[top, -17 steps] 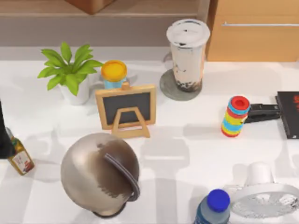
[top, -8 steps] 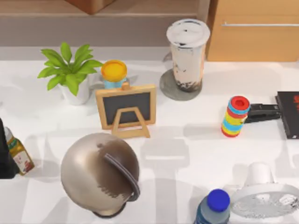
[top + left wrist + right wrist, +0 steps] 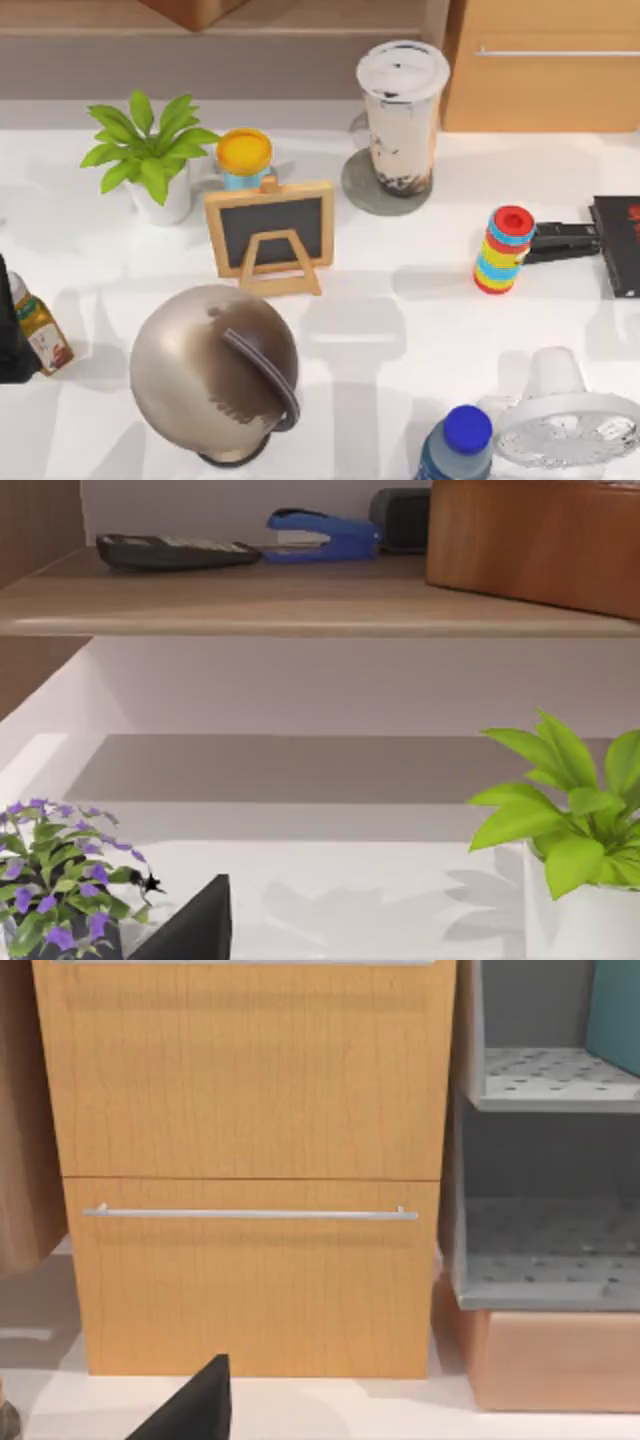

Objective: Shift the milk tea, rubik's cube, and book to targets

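On the table stood one milk tea (image 3: 402, 115), set on one round grey disc (image 3: 366, 190), and one black slab with red marks (image 3: 620, 246) lay at the right edge. There was one green plant in a white pot (image 3: 150, 155), one purple-flowered plant (image 3: 60, 880), one small chalkboard easel (image 3: 270, 230), one yellow-lidded cup (image 3: 244, 157), one metal globe (image 3: 213, 372), one stack of coloured rings (image 3: 503, 250), one black stapler (image 3: 563, 242), one blue-capped bottle (image 3: 456, 447), one small oil bottle (image 3: 38, 330) and one white fan (image 3: 565, 425). The shelf carried one blue stapler (image 3: 322, 535) and one calculator (image 3: 175, 551); the wooden cabinet (image 3: 250, 1160) showed two drawer fronts, and one teal book (image 3: 613, 1010) stood on the grey rack
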Available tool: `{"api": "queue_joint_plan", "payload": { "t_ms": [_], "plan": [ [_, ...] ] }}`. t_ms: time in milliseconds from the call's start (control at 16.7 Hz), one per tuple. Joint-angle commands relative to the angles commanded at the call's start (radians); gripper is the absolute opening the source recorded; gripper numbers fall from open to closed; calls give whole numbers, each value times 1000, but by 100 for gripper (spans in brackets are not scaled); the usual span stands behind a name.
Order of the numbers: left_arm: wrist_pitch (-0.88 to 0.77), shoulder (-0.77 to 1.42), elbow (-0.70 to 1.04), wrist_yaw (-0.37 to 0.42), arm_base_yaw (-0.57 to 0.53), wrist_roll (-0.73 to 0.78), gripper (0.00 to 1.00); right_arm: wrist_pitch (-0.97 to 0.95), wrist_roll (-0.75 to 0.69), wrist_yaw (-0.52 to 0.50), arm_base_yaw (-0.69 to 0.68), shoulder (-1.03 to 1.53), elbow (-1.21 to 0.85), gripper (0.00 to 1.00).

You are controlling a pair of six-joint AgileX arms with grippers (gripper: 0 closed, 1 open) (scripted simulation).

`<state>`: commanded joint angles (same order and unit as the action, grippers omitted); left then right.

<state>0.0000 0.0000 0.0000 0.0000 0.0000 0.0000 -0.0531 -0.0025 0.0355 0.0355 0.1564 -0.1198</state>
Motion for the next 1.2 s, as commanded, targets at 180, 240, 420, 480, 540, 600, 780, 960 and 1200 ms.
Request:
{"api": "queue_joint_plan", "payload": {
  "t_ms": [180, 240, 420, 480, 540, 600, 780, 960, 1200],
  "plan": [
    [0, 0, 0, 0, 0, 0, 100, -67, -3, 44, 45, 211, -150, 100],
    [0, 0, 0, 0, 0, 0, 100, -93, -4, 62, 63, 296, -209, 100],
    [0, 0, 0, 0, 0, 0, 100, -181, -7, 119, 124, 579, -405, 100],
    [0, 0, 0, 0, 0, 0, 100, -211, -7, 139, 145, 678, -475, 100],
    [0, 0, 0, 0, 0, 0, 100, -242, -8, 159, 166, 779, -545, 100],
    [0, 0, 0, 0, 0, 0, 100, -273, -9, 179, 188, 880, -615, 100],
    [0, 0, 0, 0, 0, 0, 100, -363, -10, 237, 251, 1175, -819, 100],
    [0, 0, 0, 0, 0, 0, 100, -442, -11, 289, 308, 1440, -1000, 100],
    [0, 0, 0, 0, 0, 0, 100, -522, -11, 339, 365, 1710, -1181, 100]
  ]
}}
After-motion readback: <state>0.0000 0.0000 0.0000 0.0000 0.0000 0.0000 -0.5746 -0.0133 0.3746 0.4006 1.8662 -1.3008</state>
